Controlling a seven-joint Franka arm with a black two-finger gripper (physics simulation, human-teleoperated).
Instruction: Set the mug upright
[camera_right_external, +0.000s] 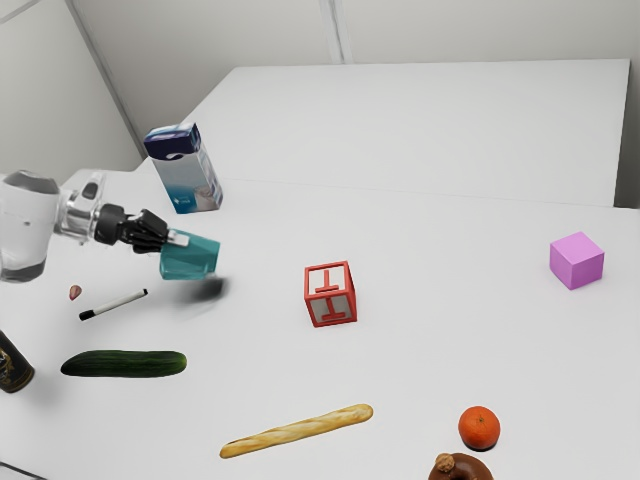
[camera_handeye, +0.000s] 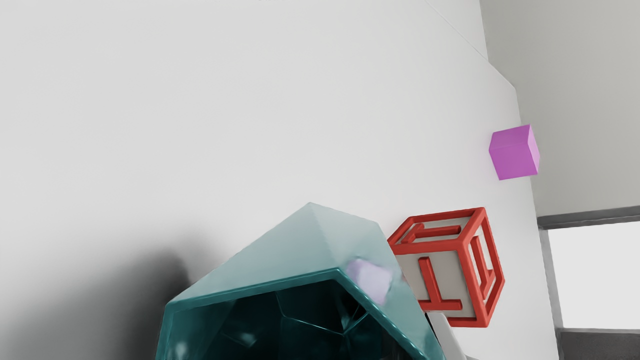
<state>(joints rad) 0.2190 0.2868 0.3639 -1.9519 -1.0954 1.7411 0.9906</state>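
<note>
In the exterior view my gripper (camera_right_external: 178, 240) reaches in from the left and is shut on the teal mug (camera_right_external: 192, 258). The mug lies sideways in the air, with a shadow on the table below it. In the wrist view the faceted mug (camera_handeye: 280, 250) turns its open mouth toward my hand. There my gripper (camera_handeye: 424, 346) pinches the mug's wall near the rim, with a pale fingertip (camera_handeye: 443, 334) outside and a dark part just inside the mouth.
A red-framed letter block (camera_right_external: 330, 295) stands beyond the mug, and a blue-white carton (camera_right_external: 186, 175) stands behind it. A marker (camera_right_external: 115, 304), a cucumber (camera_right_external: 125, 364) and a baguette (camera_right_external: 297, 432) lie nearer the exterior camera. A purple cube (camera_right_external: 577, 261) is farther off.
</note>
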